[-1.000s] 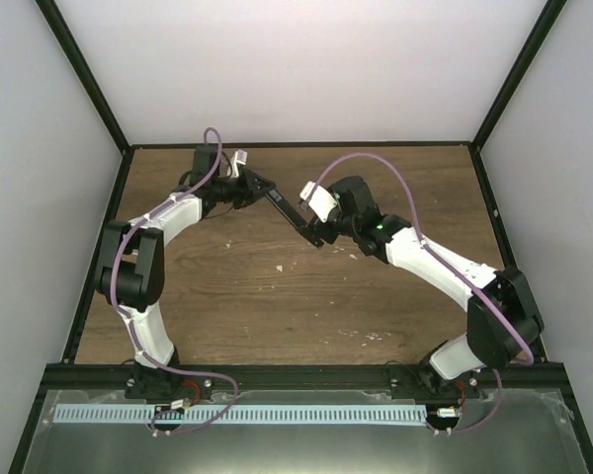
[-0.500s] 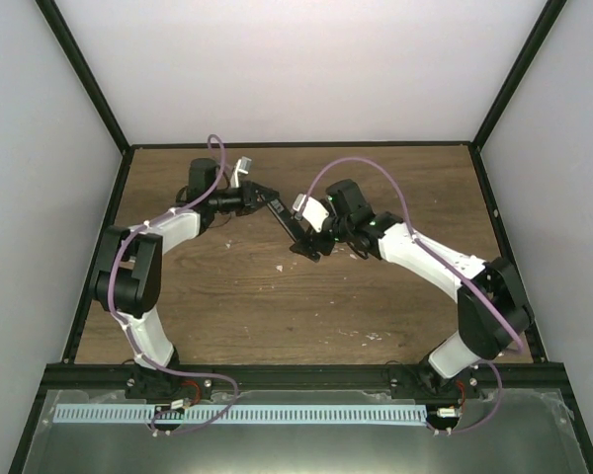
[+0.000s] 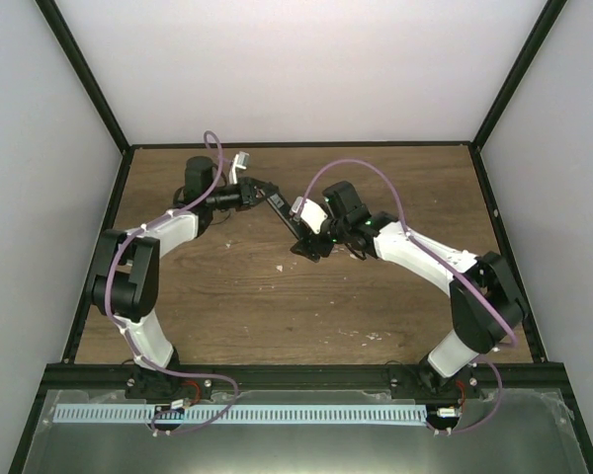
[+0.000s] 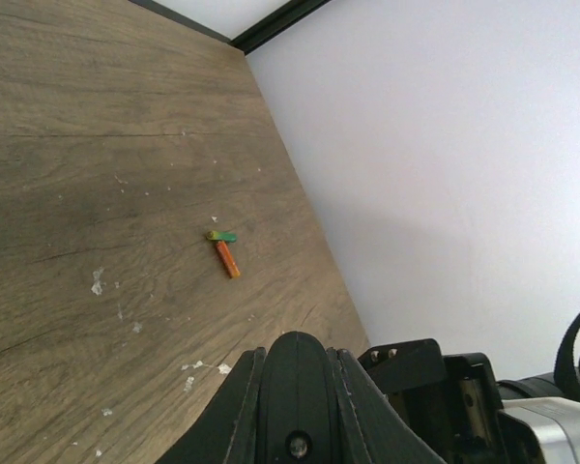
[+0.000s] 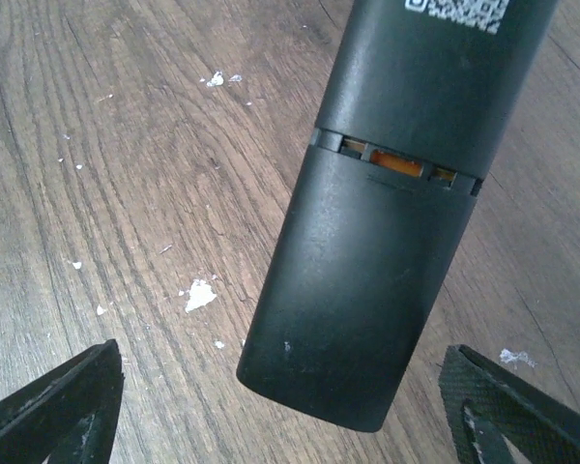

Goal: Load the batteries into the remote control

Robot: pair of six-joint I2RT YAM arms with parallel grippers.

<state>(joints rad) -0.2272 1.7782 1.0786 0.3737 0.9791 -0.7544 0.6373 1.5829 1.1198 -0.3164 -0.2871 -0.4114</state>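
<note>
The remote control (image 3: 289,219) is a long black bar held slantwise above the table. My left gripper (image 3: 259,192) is shut on its far end; in the left wrist view that end (image 4: 298,391) sits between the fingers. My right gripper (image 3: 307,247) is open, its fingers (image 5: 53,411) wide on either side of the remote's near end (image 5: 367,290) without touching. The back cover sits slightly slid, and an orange battery (image 5: 398,162) shows in the gap. Two more batteries, one orange and one green, lie on the wood near the wall.
Pale wood chips (image 5: 199,294) dot the wooden table (image 3: 237,296). White walls with black frame edges (image 3: 301,145) close the back and sides. Purple cables loop over both arms.
My right gripper has moved left and down to straddle the remote's near end. The left gripper has shifted slightly with the remote, whose near end has dropped towards the table.
</note>
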